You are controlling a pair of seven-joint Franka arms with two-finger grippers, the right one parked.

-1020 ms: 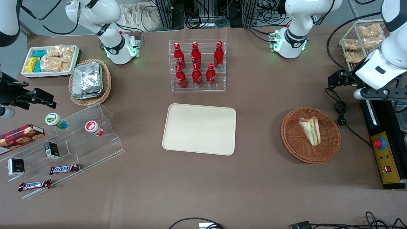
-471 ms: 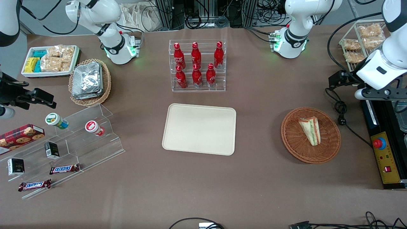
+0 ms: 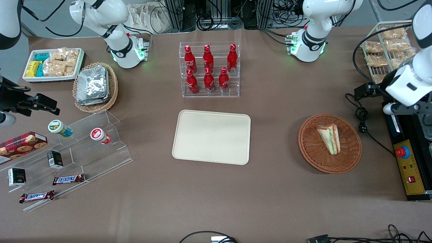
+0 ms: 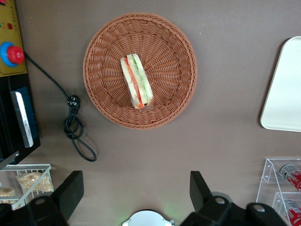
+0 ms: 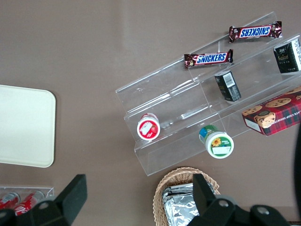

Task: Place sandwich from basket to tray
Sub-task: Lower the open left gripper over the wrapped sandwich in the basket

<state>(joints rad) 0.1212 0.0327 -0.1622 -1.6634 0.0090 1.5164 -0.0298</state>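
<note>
The sandwich, a white-bread wedge with green and orange-red filling, lies in the round reddish-brown wicker basket. The cream tray sits bare mid-table, beside the basket toward the parked arm's end. My gripper hangs open high above the table, farther from the front camera than the basket, with nothing between its black fingers. Its white arm stands at the working arm's end of the table.
An acrylic rack of red bottles stands farther from the front camera than the tray. A wire rack of snack packets, a coiled black cable and a control box with a red button flank the basket.
The working arm has drifted a little nearer the front camera and outward toward its own end of the table. Sandwich, basket and tray have not moved.
</note>
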